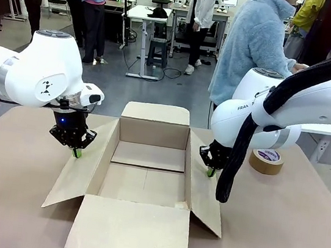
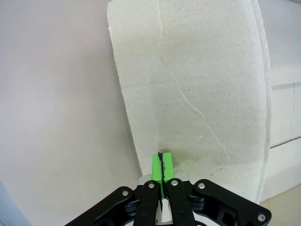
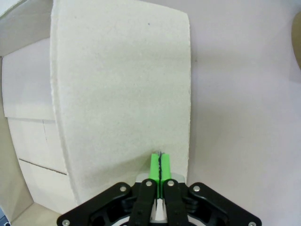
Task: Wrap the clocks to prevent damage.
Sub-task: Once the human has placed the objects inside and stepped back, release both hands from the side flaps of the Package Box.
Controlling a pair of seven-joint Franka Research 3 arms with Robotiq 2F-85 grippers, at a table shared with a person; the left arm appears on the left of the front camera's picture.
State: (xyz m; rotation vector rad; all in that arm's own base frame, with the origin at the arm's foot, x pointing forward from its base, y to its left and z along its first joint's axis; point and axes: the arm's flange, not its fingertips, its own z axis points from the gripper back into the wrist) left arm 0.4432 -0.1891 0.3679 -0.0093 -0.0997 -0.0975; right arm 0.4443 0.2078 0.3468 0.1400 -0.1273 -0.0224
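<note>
An open cardboard box [image 1: 153,133] is lying on the brown table [image 1: 7,194] while the left gripper [image 1: 76,153] and the right gripper [image 1: 210,172], each with green pads pressed together and grasping nothing, are pointing down and touching its left flap [image 1: 82,171] and right flap [image 1: 203,200], with a brown tape roll [image 1: 266,161] sitting near the right arm.

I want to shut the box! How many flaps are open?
4: left flap below the left gripper, right flap below the right gripper, near flap in front, far flap behind.
</note>
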